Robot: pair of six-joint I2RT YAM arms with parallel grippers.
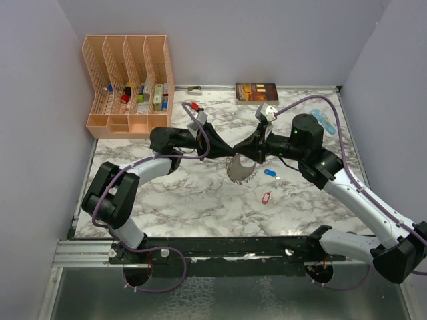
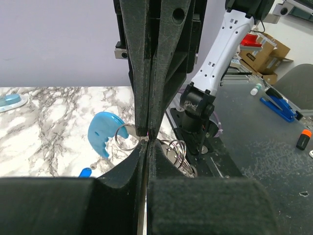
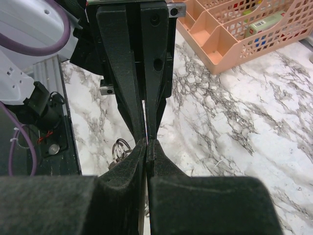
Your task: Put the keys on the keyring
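My two grippers meet tip to tip above the middle of the marble table. The left gripper is shut on the keyring. Grey metal rings and a light-blue strap hang beside its fingertips. The right gripper is shut on the same bunch from the other side, with rings showing to the left of its jaws. The dark blue key and the red key lie loose on the table, to the right of the hanging bunch and nearer the arm bases.
A peach desk organizer with small items stands at the back left. A brown box lies against the back wall. A pale-blue see-through object rests at the right edge, and a small red cable plug sits on the left gripper's camera.
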